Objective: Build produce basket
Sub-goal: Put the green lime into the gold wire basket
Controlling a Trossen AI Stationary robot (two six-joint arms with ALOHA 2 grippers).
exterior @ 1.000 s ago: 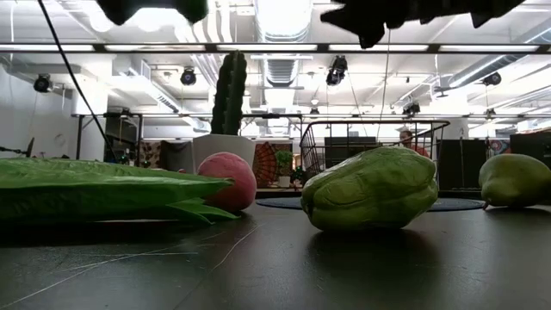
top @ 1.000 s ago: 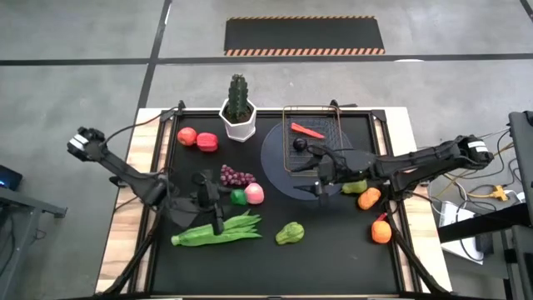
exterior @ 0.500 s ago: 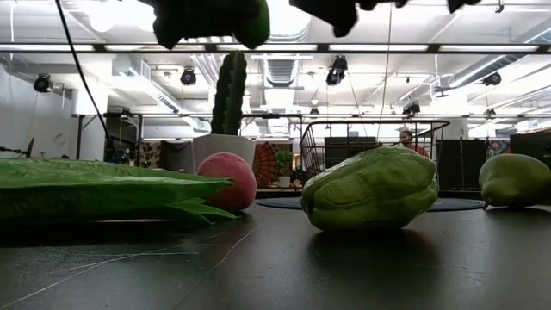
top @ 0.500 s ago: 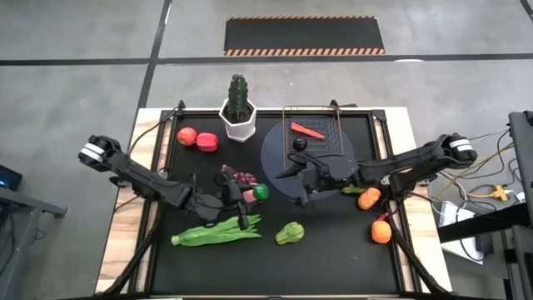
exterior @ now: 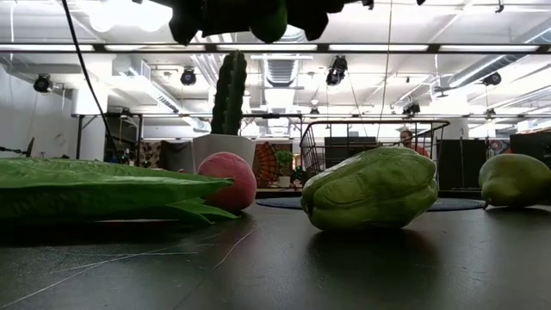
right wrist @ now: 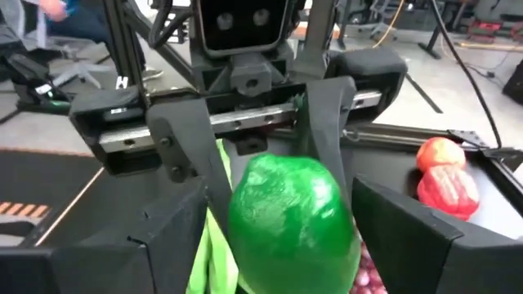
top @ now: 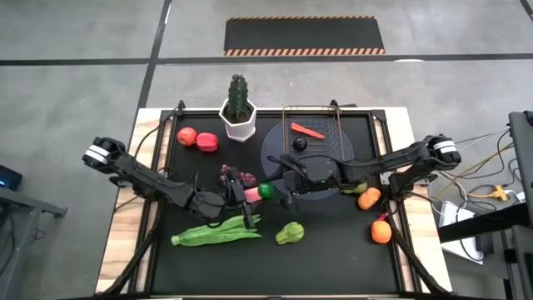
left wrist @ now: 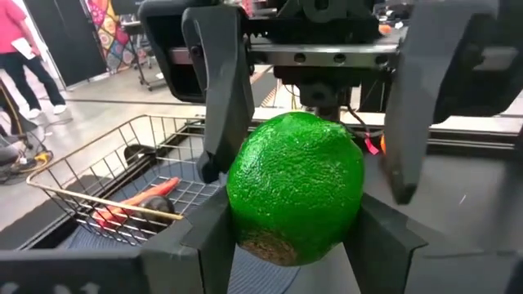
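**— Where's the lime?**

— I see the lime (top: 265, 191) up in the air over the middle of the mat (top: 333, 258), between my two grippers. The left gripper (top: 246, 193) is clamped on it, one finger (left wrist: 214, 237) on each side. The right gripper (top: 281, 185) faces it with its fingers (left wrist: 219, 90) spread around the lime, not pressing as far as I can tell.

**— And the basket?**

— The basket (top: 314, 138) sits at the far side on the grey plate (top: 279, 158), a carrot (top: 306, 130) inside it. The beans (top: 216, 231) and the pear (top: 290, 233) lie on the mat near me.
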